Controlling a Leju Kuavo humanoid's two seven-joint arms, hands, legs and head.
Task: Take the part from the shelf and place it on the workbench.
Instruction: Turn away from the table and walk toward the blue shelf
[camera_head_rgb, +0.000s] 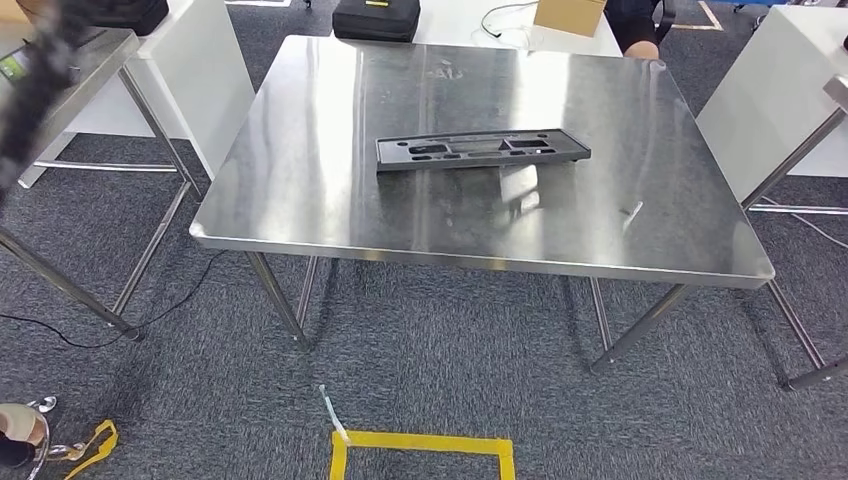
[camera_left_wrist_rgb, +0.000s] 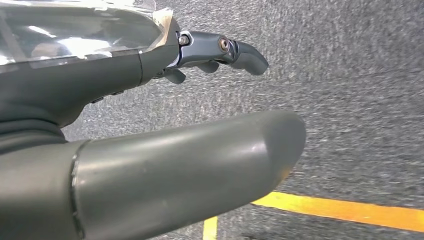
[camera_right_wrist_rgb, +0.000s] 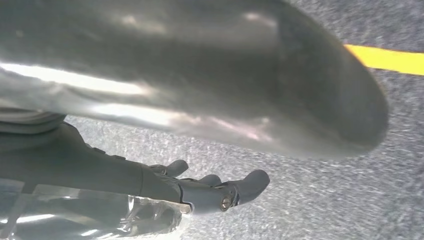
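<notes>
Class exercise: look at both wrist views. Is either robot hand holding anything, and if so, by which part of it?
Nothing is held. The left hand and the right hand hang over grey carpet with nothing between their fingers. The flat black plastic part lies on the steel workbench.

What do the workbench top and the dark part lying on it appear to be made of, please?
Workbench: apparently brushed stainless steel, given its streaky sheen and mirror-like reflections. Part: probably moulded plastic, matte dark grey with recessed cut-outs and no glare, though painted metal cannot be excluded.

A person beyond the workbench is cut off by the top edge.
</notes>
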